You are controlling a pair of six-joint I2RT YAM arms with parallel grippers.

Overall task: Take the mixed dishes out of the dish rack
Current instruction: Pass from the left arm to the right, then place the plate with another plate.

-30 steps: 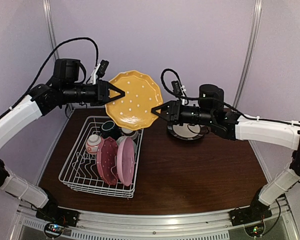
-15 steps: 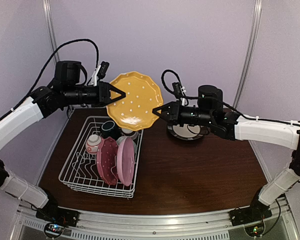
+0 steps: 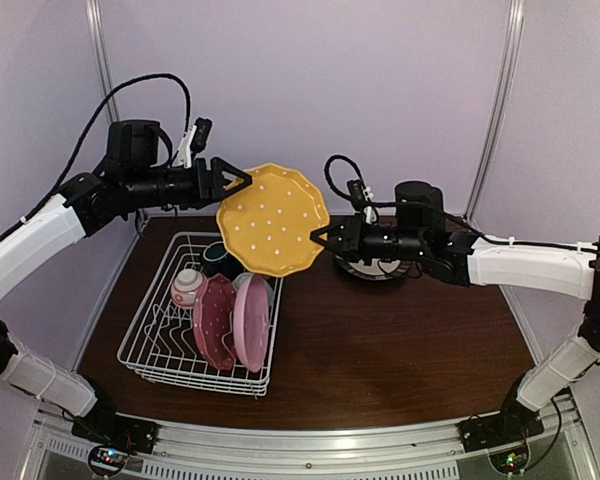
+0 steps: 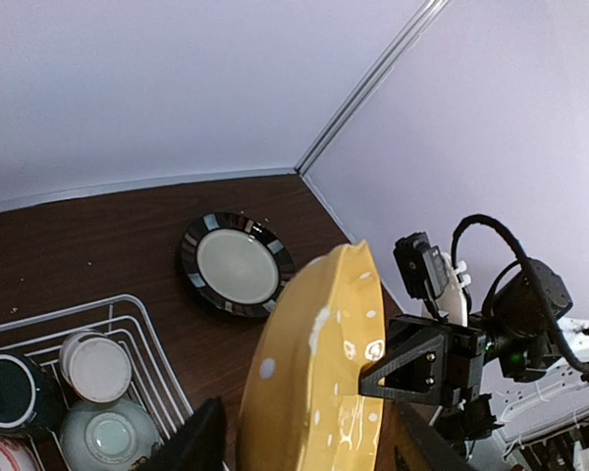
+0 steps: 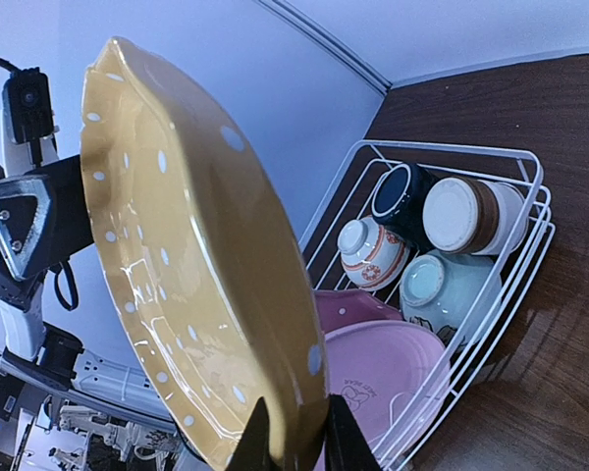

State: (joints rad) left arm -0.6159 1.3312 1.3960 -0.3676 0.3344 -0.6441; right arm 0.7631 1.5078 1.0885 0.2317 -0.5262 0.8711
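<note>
Plate [image 3: 273, 220], glossy yellow with white dots and a scalloped rim, hangs tilted on edge at centre frame, above the far right corner of the dish rack [image 3: 195, 378]; right gripper [image 3: 318, 237] pinches its right rim; left gripper [image 3: 242, 181] jaws stand spread at the upper-left rim; pink plates [image 3: 252, 322] and cups [image 3: 220, 258] stand in the rack.

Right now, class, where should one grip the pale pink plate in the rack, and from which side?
The top rim of the pale pink round ceramic plate, from above: it stands on edge in the white wire rack, the red-pink dotted plate close beside it.
</note>
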